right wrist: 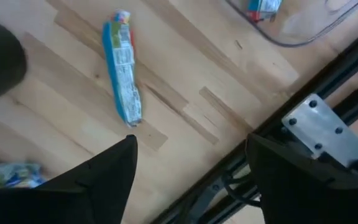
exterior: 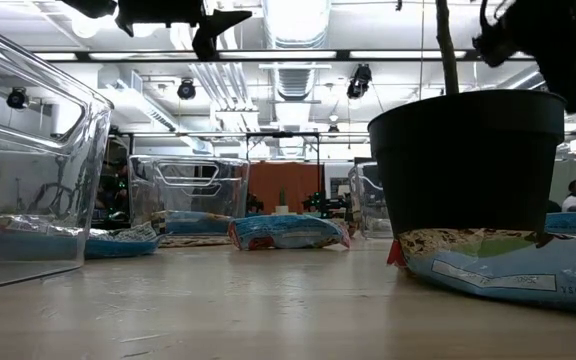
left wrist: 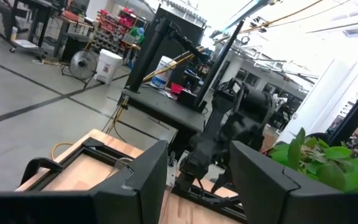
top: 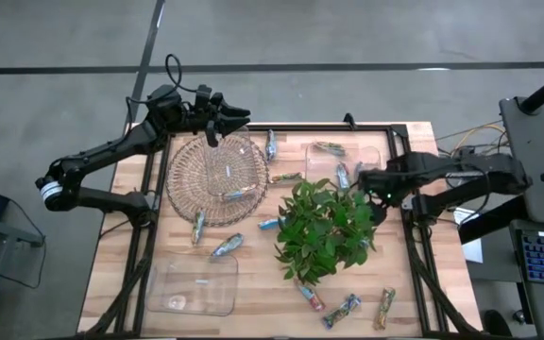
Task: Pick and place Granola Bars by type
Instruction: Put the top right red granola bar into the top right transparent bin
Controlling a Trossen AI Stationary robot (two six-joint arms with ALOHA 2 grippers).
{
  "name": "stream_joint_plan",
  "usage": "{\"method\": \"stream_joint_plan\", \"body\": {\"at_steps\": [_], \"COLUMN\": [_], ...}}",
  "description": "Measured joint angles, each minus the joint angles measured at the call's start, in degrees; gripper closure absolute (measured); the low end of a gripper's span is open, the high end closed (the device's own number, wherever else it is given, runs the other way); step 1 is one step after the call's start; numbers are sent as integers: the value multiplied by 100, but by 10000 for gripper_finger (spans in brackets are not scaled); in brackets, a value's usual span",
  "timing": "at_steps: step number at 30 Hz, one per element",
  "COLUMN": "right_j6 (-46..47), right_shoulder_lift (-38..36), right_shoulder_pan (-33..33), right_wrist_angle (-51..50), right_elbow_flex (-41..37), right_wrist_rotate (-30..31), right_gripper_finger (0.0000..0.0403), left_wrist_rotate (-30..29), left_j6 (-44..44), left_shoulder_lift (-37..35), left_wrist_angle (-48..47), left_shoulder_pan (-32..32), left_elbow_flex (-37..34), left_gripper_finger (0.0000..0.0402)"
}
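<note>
High view: wire basket (top: 217,178) holds 1 bar (top: 239,195); right tool (top: 366,183) apart, left tool (top: 223,121) parted, empty.

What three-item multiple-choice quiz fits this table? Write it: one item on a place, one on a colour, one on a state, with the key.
1. Where is the left gripper?
A. Over the plant
B. Above the far rim of the wire basket
C. Inside the near clear container

2. What colour is the plant's pot?
A. White
B. Red
C. Black

3. How is the right gripper?
A. Open, holding nothing
B. Shut on a bar
C. Shut on a leaf

Key:
1 B: the high view puts the left gripper at the wire basket's far rim.
2 C: the low view shows the pot black.
3 A: in its wrist view the right gripper has its fingers spread, with bare wood between them and a blue bar lying ahead on the table.
</note>
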Motion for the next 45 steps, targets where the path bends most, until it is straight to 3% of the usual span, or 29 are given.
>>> {"method": "stream_joint_plan", "body": {"at_steps": [13, 34, 45], "right_j6": [495, 383, 623], "right_shoulder_lift": [266, 1922, 1942], "right_shoulder_pan": [398, 1149, 1261], "right_wrist_angle": [2123, 3018, 3105], "right_elbow_flex": [-1348, -1434, -1439], "right_wrist_rotate": [-141, -166, 266], "right_gripper_finger": [109, 111, 125], "left_wrist_rotate": [-19, -13, -11], "left_j6": [10, 12, 11], "left_shoulder_lift": [0, 0, 0], "left_wrist_angle": [-2, -9, -9], "left_shoulder_pan": [1, 1, 2], "left_elbow_flex": [-9, -9, -9], "left_gripper_finger": [244, 244, 244]}}
